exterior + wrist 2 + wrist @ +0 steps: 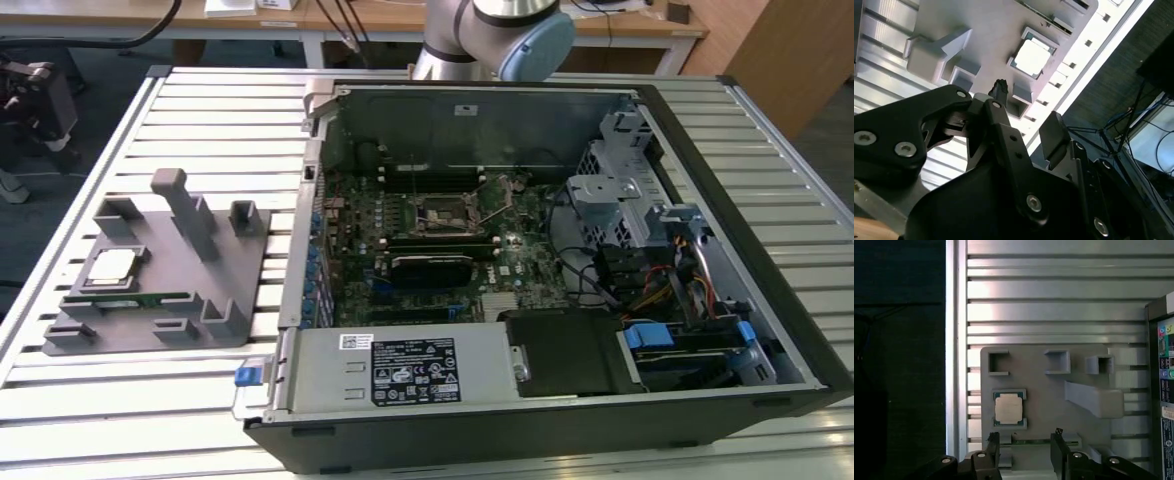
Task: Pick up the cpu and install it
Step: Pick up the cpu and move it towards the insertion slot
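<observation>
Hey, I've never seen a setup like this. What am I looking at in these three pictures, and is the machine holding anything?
It's a robot arm at a slatted metal table. The exterior view looks down on an open computer case and, on that view's left, a grey holder carrying the cpu and a green memory stick. Both wrist views ride on the arm, looking past its gripper, which is open and empty. The cpu lies in the holder, untouched.
</observation>
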Controlling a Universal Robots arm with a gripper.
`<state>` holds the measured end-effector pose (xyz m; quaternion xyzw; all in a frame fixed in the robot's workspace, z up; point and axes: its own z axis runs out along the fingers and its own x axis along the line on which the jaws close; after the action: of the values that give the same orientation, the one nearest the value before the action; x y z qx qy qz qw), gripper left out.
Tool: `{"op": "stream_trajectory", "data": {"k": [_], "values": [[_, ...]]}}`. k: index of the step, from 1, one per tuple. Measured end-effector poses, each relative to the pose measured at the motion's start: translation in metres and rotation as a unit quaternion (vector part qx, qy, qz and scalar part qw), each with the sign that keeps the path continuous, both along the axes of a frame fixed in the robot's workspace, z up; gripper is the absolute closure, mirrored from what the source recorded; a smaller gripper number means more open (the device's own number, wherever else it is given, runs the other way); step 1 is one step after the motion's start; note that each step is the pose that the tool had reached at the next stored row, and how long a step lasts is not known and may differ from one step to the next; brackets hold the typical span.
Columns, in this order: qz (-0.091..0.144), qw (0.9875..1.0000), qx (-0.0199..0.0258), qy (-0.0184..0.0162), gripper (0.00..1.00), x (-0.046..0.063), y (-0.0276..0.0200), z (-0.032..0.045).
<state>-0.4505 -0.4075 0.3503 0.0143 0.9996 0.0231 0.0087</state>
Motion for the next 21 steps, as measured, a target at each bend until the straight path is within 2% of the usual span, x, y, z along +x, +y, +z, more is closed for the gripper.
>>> {"op": "stream_trajectory", "data": {"k": [9,10,21], "values": [[0.004,1.0,0.0,0.0023,0.46,-0.006,-0.0001,-0.0164],[0.004,1.0,0.0,0.0022,0.4,-0.006,-0.0001,-0.0181],[0.004,1.0,0.0,0.0024,0.4,-0.006,0.0,-0.032]]}}
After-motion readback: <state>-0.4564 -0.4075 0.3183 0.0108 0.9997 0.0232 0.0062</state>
